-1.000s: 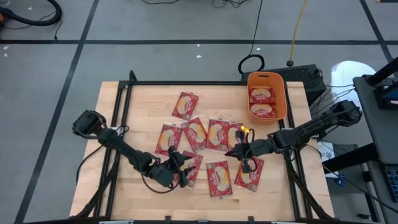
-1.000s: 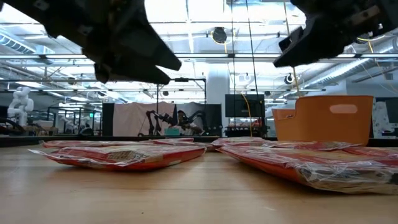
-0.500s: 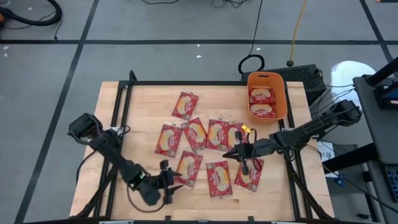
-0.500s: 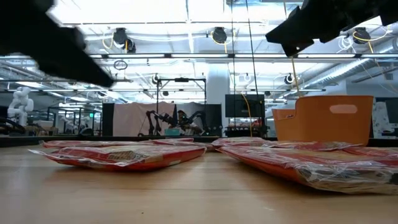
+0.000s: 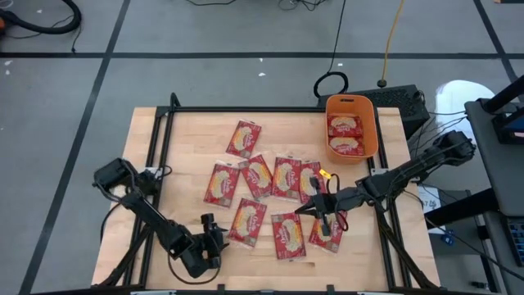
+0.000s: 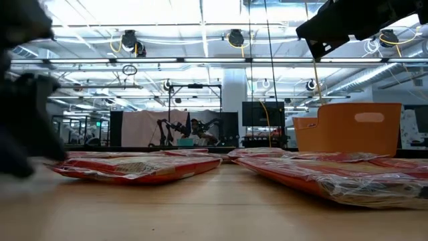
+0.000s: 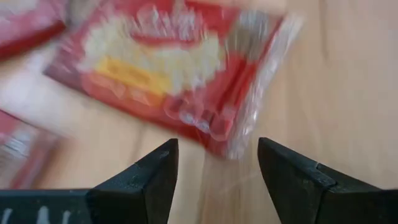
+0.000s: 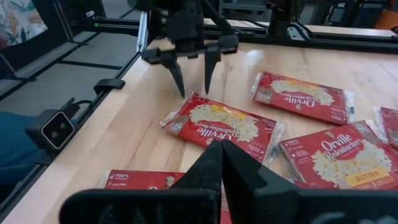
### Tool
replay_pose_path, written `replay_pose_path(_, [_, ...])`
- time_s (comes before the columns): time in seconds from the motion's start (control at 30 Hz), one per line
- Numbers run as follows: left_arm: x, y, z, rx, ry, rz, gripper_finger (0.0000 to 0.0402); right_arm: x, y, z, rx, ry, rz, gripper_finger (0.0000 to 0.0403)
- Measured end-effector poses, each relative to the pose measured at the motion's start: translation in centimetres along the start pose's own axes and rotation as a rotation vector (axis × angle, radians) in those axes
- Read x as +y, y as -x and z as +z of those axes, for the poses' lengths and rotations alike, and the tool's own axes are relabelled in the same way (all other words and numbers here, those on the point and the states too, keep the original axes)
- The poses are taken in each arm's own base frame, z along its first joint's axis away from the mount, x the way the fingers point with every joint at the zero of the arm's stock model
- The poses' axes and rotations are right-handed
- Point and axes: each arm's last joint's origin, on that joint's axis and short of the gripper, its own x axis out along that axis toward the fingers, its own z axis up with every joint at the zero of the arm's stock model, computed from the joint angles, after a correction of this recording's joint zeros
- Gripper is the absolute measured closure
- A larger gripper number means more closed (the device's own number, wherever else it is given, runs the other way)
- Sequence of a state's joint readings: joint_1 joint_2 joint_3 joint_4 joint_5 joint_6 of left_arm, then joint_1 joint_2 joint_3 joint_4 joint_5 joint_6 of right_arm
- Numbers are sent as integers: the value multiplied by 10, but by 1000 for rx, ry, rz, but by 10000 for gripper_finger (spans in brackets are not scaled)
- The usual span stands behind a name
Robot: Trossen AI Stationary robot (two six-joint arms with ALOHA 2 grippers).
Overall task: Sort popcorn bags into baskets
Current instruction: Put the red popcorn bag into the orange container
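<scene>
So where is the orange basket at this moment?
In the high view, the orange basket sits at the table's far right corner and holds two popcorn bags.

One camera looks straight down on the whole table (image 5: 164, 164); another sits at tabletop level, facing the room behind. Each wrist camera looks out close past its own fingers, and both frame the same popcorn bag (image 7: 168, 81) near the table's front.
</scene>
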State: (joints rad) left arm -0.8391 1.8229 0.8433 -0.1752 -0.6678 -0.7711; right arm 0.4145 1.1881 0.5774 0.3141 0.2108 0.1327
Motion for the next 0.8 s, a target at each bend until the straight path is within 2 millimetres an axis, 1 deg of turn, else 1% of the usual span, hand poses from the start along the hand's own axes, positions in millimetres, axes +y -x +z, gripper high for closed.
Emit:
replay_pose_path(0.07, [-2,-7,-4,-9,11,17,179,0,0,0,-3,-5,-1,403])
replay_pose_path(0.2, [-5,-19,-8,-63,110,60,180,0,0,0,-3,11,-1,403])
replay_pose_path(0.27, [-8,-22,-8,-90,125,63,189,0,0,0,-4,24,-1,403])
replay_pose_path(0.33, [-9,-25,-10,-103,128,64,211,0,0,0,-5,44,-1,403])
replay_pose_path(0.4, [-10,-26,-11,-99,121,63,246,0,0,1,-12,63,-3,403])
replay_pose_path(0.47, [-10,-28,-12,-92,108,61,292,-1,0,2,-16,79,-9,403])
replay_pose_path(0.57, [-12,-28,-12,-113,94,63,371,-2,0,2,-20,107,-34,403])
replay_pose_path(0.6, [-12,-28,-11,-124,86,69,385,-3,0,2,-20,117,-36,403])
replay_pose_path(0.73, [-9,-27,-7,-196,27,126,391,-6,-1,2,-19,159,-47,403])
replay_pose_path(0.8, [-9,-23,-1,-239,20,142,396,-7,-1,3,-17,183,-55,403])
